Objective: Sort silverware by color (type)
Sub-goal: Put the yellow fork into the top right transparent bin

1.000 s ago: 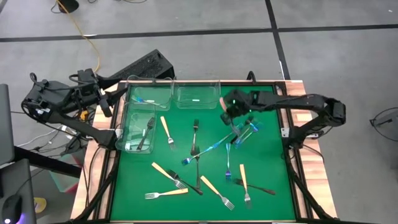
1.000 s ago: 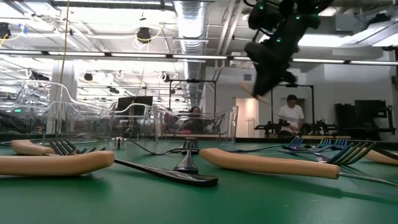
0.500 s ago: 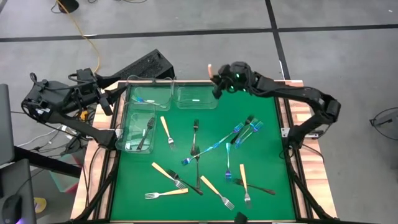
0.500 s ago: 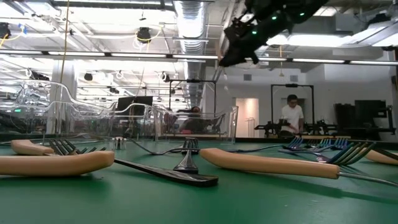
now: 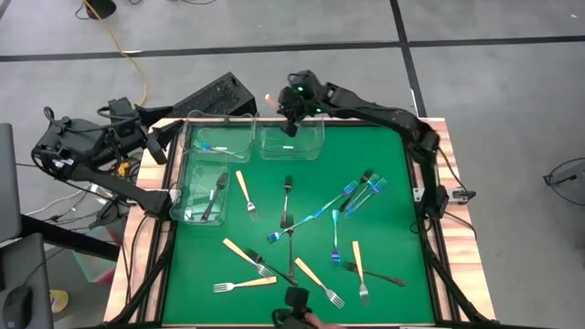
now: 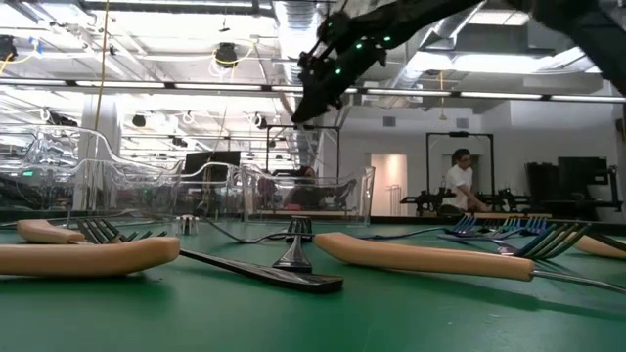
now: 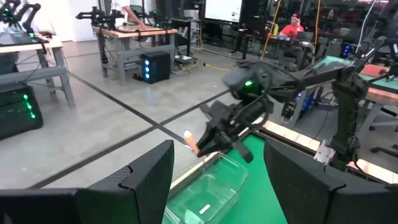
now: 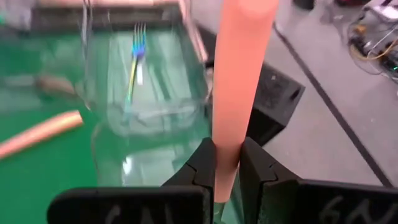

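Right arm (image 5: 384,114): stretched across the far table edge, its gripper (image 5: 285,102) above the middle clear bin (image 5: 290,142), fingers clamped on a tan-handled fork (image 8: 239,74).
Left arm (image 5: 87,151): parked off the table's left side, gripper (image 5: 164,151) fingers spread apart.
Other forks (image 5: 302,233): scattered on the green mat.

Nothing to read here: no word, label, brand, number or sign comes through legibly in any of the views.
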